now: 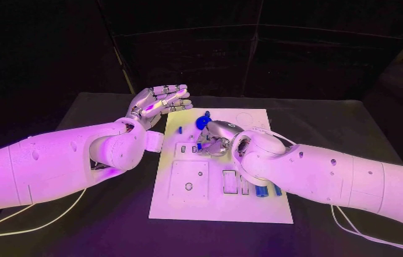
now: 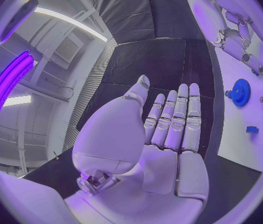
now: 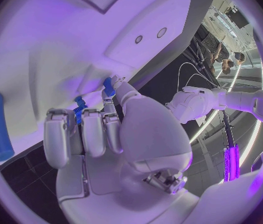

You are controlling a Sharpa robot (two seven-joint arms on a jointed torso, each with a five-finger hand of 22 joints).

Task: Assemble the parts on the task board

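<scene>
1. Your right hand (image 1: 220,138) hovers over the task board (image 1: 220,207), fingers curled over small blue parts (image 3: 78,109); whether it grips one, I cannot tell.
2. Your left hand (image 1: 159,102) hovers open and empty beside the board.
3. A blue gear (image 1: 202,120) sits just beyond the right hand; blue pegs (image 1: 262,191) lie behind its wrist, so most assembly looks unfinished.

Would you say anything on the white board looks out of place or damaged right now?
Nothing stands out. The board lies flat and looks undamaged; the blue gear sits near its far end, and the right robot hand works over the middle.
</scene>
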